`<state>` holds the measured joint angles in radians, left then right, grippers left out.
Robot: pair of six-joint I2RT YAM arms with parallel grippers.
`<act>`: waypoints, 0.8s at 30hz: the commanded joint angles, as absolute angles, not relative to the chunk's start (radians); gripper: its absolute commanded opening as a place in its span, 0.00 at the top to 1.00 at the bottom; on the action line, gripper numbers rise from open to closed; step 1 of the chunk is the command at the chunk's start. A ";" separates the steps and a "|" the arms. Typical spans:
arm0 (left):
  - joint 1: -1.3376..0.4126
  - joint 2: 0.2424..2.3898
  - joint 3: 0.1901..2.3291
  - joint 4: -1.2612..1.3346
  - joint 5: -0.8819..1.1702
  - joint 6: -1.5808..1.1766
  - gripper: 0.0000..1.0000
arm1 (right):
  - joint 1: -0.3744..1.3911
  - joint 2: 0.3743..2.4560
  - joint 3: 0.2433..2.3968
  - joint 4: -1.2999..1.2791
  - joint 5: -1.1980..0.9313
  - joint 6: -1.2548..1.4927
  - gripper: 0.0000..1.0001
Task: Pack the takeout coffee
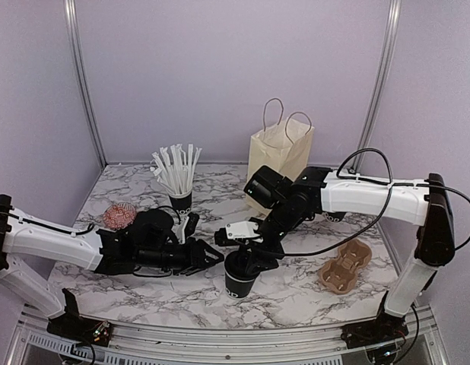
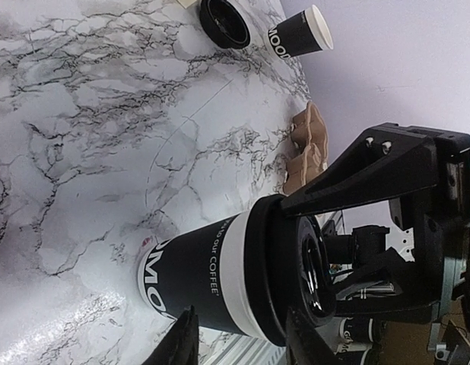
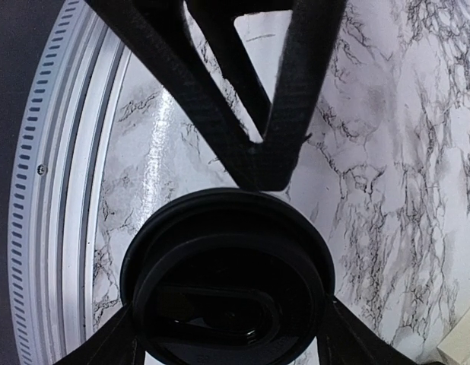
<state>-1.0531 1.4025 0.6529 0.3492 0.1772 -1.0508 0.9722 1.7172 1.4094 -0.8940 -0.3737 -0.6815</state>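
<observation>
Right wrist view, first entry: found right gripper (image 3: 235, 266) clamped on the takeout coffee (image 3: 227, 304) at its black lid, one finger (image 3: 292, 114) pressed to the far edge of the lid, the other showing as two struts at the near edge. Confirmed in left wrist view: black fingers touching the lid rim on opposite sides, cup upright on the table (image 1: 296, 304), white band just below the lid, white lettering on the black body.

Logged left gripper (image 1: 212, 257) low over the table, just left of the cup, fingertips (image 2: 185, 338) apart with a clear gap; cannot tell whether either tip touches the cup.

Placed the coffee, from the top view, near the front edge of the marble-pattern table, between the two arms.

Noted farther out:
- cardboard cup carrier (image 1: 345, 266) lying right of the coffee, well apart
- cream paper bag (image 1: 277, 156) with handles standing at the back, behind the right arm
- like cup (image 1: 180, 201) holding white wrapped straws (image 1: 176, 167), back left
- reddish round item (image 1: 119, 216) near the left arm, too small to identify

Spotted in left wrist view, far across the table: another lettered cup (image 2: 300, 32) with a white rim, and a black round thing (image 2: 223, 21) just beside it.
</observation>
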 commanded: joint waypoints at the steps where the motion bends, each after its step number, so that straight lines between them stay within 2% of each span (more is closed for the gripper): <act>1: -1.063 1.446 0.671 0.379 0.228 -1.059 0.63 | 0.992 1.751 1.428 -0.937 -0.349 -0.678 0.28; 9: -1.066 1.477 0.694 0.378 0.254 -1.052 0.70 | 1.008 1.761 1.426 -0.935 -0.340 -0.670 0.28; 15: -1.066 1.424 0.673 0.379 0.211 -1.065 0.73 | 1.015 1.767 1.424 -0.933 -0.334 -0.670 0.28; 19: -1.068 1.397 0.672 0.380 0.214 -1.059 0.66 | 1.016 1.768 1.422 -0.933 -0.338 -0.669 0.29; 24: -1.084 1.445 0.692 0.380 0.244 -1.059 0.66 | 1.018 1.770 1.424 -0.931 -0.339 -0.667 0.29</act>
<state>-1.0702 1.4223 0.6598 0.3634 0.2176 -1.0664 1.0042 1.7290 1.4227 -0.8993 -0.3470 -0.6811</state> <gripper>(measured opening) 0.346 0.717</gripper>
